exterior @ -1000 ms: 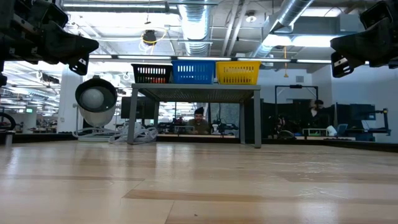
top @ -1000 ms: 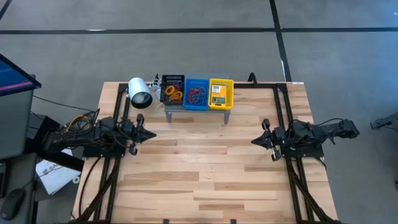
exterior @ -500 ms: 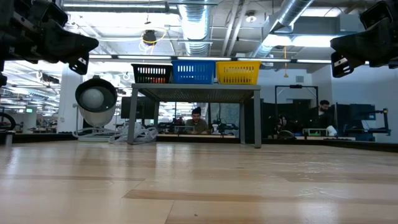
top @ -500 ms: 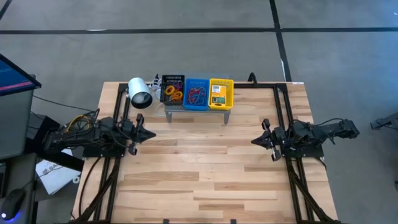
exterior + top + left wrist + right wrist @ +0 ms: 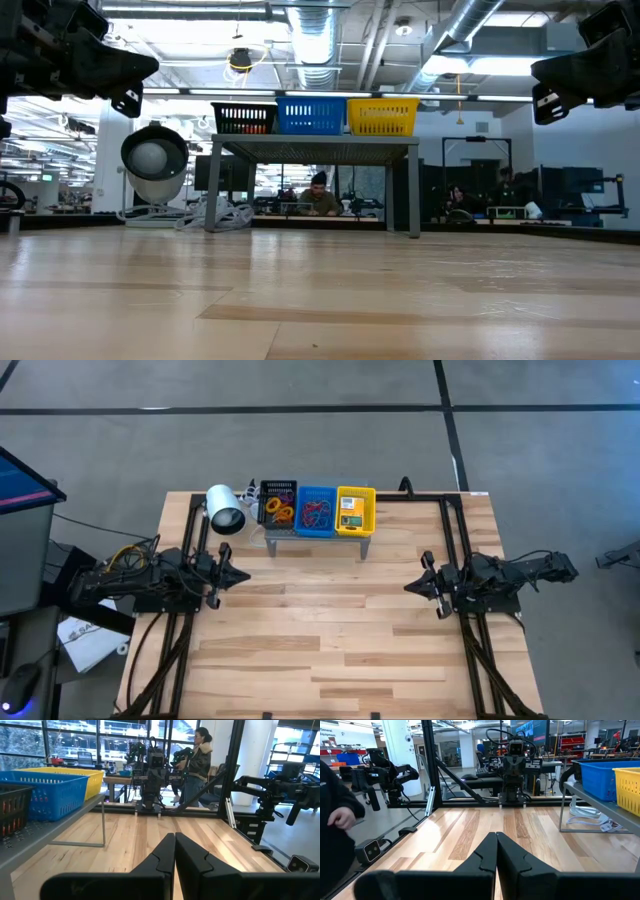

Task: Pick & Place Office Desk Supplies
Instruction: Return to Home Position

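Observation:
Rubber-band loops fill the black basket point(image 5: 278, 508) and the blue basket point(image 5: 317, 511); a yellow-and-green crayon box point(image 5: 349, 520) lies in the yellow basket point(image 5: 356, 510). All three baskets stand in a row on the grey metal shelf point(image 5: 318, 536) at the table's far edge. My left gripper point(image 5: 243, 574) hovers shut at the table's left, pointing level toward the right. My right gripper point(image 5: 409, 587) hovers shut at the table's right, pointing level toward the left. Both hold nothing; the closed fingers show in the left wrist view point(image 5: 174, 851) and the right wrist view point(image 5: 496, 851).
A white cylinder with a dark end point(image 5: 224, 509) lies left of the shelf, with white cable beside it. Bare wooden tabletop point(image 5: 330, 630) stretches between and in front of the arms. People stand in the room beyond the table.

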